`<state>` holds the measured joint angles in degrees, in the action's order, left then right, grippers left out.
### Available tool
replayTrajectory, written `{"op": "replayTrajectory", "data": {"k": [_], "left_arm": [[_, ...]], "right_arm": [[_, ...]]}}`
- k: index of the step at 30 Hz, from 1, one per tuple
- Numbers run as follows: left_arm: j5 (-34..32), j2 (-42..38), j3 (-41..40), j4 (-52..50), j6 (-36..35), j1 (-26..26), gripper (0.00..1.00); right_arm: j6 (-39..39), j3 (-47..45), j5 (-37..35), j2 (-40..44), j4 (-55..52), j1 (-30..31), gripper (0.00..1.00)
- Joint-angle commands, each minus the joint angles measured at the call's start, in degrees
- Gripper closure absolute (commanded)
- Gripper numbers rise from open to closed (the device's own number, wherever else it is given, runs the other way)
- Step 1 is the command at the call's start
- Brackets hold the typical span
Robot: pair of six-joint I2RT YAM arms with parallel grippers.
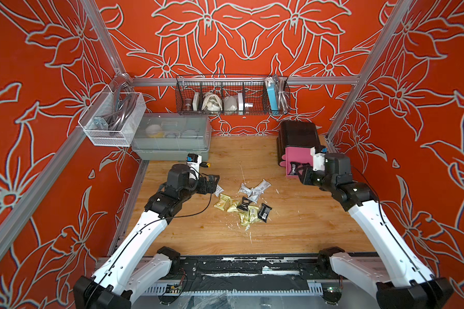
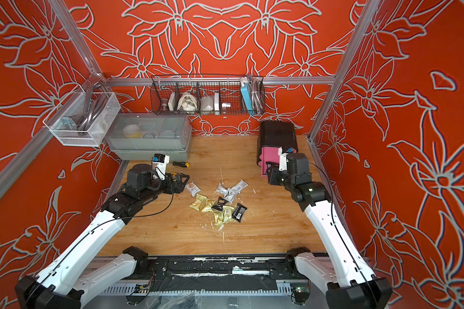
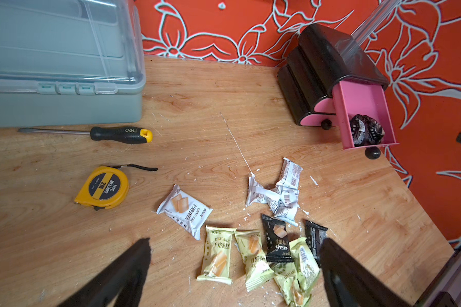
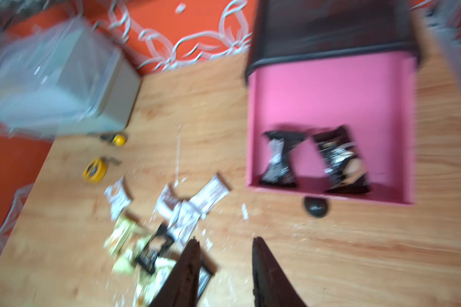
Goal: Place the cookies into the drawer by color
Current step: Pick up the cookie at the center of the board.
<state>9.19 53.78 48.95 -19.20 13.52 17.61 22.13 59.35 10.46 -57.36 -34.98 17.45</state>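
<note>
While R fingers (image 4: 264, 265) gape, 2 blk cookies (image 4: 280, 159) lie in drawer (image 4: 330, 87)

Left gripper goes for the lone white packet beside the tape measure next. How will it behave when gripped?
The white packet looks like thin sealed film, so likely light and crushable, not stiff. Lying flat on the wooden table, it may slide rather than lift if nudged. Its crimped ends seem the safest place to pinch.
</note>
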Motion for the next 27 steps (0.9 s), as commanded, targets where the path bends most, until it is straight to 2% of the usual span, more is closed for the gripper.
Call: {"op": "replayTrajectory", "data": {"k": [1,4,11,17,22,27], "left_arm": [[1.2,-0.5,-0.3,0.2,0.0,-0.3,0.02],[1.3,-0.6,-0.4,0.2,-0.3,-0.3,0.02],[0.5,-0.3,-0.4,0.0,-0.6,-0.3,0.02],[0.4,-0.1,-0.3,-0.1,-0.7,-0.3,0.02],[0.2,-0.1,-0.3,-0.2,-0.8,-0.3,0.02],[0.3,0.1,-0.3,-0.2,-0.8,-0.3,0.02]], "right_arm": [[-0.3,-2.8,0.2,0.3,-5.8,6.4,0.64],[3.3,-5.6,-2.4,-1.4,-6.7,10.9,0.63],[13.6,-9.8,-16.0,-5.8,-5.6,21.7,0.57],[22.9,-10.8,-25.2,-11.7,-4.5,27.9,0.43],[26.8,-9.2,-27.6,-18.7,-4.1,30.6,0.32],[29.3,-7.8,-29.0,-24.9,-2.7,33.3,0.28]]}}
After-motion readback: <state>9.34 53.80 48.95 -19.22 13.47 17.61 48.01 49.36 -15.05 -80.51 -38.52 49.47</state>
